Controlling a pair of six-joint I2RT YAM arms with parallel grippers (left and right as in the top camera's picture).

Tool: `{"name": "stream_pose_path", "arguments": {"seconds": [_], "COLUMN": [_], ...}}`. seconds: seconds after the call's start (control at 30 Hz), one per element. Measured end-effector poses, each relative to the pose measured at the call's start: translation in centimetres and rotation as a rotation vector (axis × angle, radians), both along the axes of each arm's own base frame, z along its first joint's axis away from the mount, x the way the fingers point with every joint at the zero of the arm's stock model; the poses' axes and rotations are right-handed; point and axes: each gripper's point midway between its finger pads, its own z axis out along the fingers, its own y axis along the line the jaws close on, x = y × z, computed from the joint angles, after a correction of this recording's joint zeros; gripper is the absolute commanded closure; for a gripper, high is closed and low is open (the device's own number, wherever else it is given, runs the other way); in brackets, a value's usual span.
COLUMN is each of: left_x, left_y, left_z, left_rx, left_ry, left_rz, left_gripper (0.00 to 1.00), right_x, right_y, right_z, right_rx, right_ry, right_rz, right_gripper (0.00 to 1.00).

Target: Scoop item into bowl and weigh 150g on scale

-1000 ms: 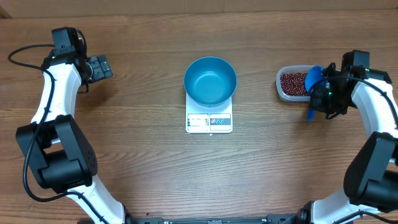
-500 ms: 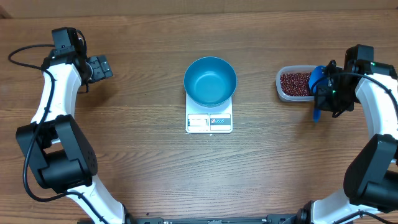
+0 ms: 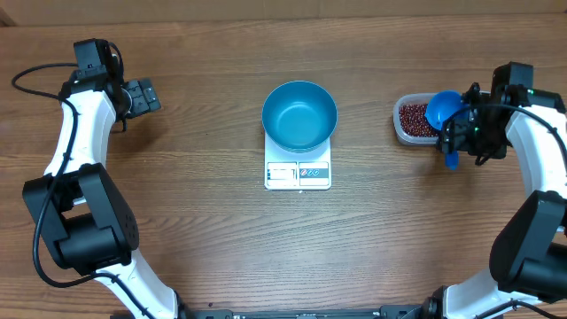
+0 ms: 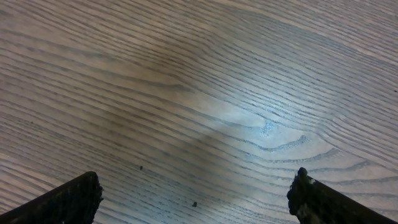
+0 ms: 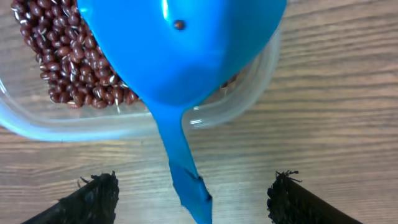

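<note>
The blue bowl (image 3: 299, 115) stands empty on the white scale (image 3: 298, 174) at mid-table. The red-brown beans (image 3: 415, 117) (image 5: 68, 68) lie in a clear tub (image 3: 400, 133) at the right. A small blue scoop (image 3: 442, 109) (image 5: 180, 56) leans on the tub's near rim, its handle sloping down to the table. One bean sits in its cup. My right gripper (image 3: 468, 140) (image 5: 196, 194) is open, with the handle between its fingers (image 5: 93, 199) and a gap on each side. My left gripper (image 3: 146, 96) (image 4: 196, 196) is open and empty at the far left.
Bare wooden tabletop (image 3: 204, 230) surrounds the scale. The left wrist view shows only wood grain (image 4: 205, 106) with a few dark specks.
My right gripper has opened and let go of the scoop's handle. The scoop has tipped back, its cup now over the tub. The left arm has not moved.
</note>
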Motion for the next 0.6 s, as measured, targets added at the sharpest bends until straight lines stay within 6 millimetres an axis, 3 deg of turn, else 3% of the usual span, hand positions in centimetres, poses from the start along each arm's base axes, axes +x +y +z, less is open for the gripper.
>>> {"name": "stream_pose_path", "arguments": {"seconds": [0.07, 0.3, 0.4, 0.53, 0.6], "left_x": [0.0, 0.0, 0.0, 0.0, 0.0], "left_y": [0.0, 0.0, 0.0, 0.0, 0.0], "left_z": [0.0, 0.0, 0.0, 0.0, 0.0], "left_rx": [0.000, 0.000, 0.000, 0.000, 0.000], "left_ry": [0.000, 0.000, 0.000, 0.000, 0.000], "left_rz": [0.000, 0.000, 0.000, 0.000, 0.000], "left_gripper": [0.00, 0.00, 0.00, 0.00, 0.00], "right_x": [-0.3, -0.4, -0.4, -0.4, -1.1], "right_y": [0.5, 1.4, 1.3, 1.0, 1.0], "right_z": [-0.7, -2.0, -3.0, -3.1, -2.7], "right_rx": [0.029, 0.074, 0.068, 0.063, 0.070], "right_ry": [0.003, -0.010, -0.015, -0.017, 0.017], "right_rz": [0.002, 0.021, 0.030, 0.022, 0.019], "right_gripper": [0.40, 0.51, 0.65, 0.66, 0.71]}}
